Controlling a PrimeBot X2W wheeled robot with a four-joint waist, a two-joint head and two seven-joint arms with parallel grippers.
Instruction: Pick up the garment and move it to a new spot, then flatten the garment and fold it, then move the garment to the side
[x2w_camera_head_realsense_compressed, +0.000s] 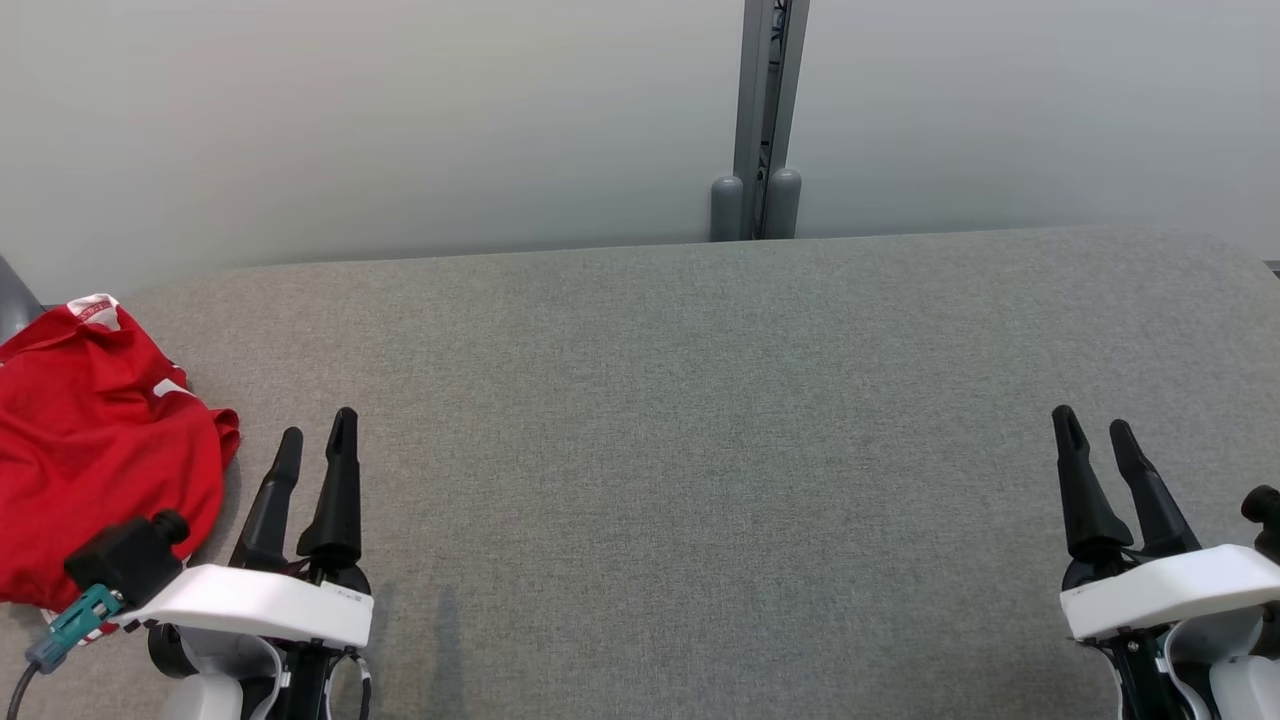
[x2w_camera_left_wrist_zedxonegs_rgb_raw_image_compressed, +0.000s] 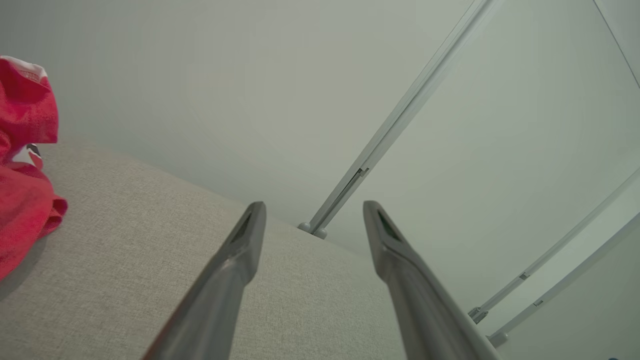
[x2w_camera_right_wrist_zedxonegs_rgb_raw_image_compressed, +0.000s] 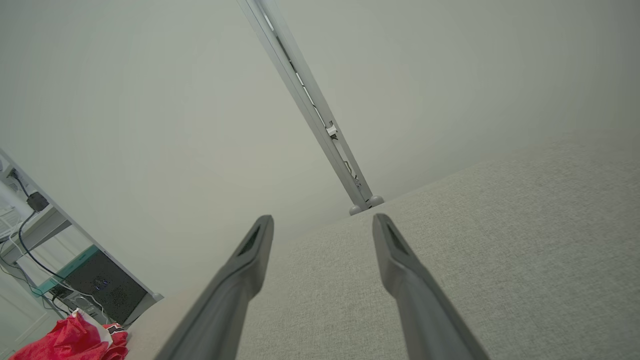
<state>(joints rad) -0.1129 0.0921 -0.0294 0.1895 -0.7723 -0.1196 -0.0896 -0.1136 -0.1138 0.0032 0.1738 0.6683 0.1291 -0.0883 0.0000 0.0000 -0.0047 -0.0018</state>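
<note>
At the left edge of the table (x2w_camera_head_realsense_compressed: 650, 400) the crumpled red garment (x2w_camera_head_realsense_compressed: 100, 450) lies just beside my left gripper (x2w_camera_head_realsense_compressed: 318, 425), which, like my right gripper (x2w_camera_head_realsense_compressed: 1092, 420), stands wide and empty, likely readying the pickup.

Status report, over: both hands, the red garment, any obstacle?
Left hand open, empty. Right hand open, empty. Red garment crumpled at left end of grey table, beside left hand, not yet picked up. No obstacle seen between them.
</note>
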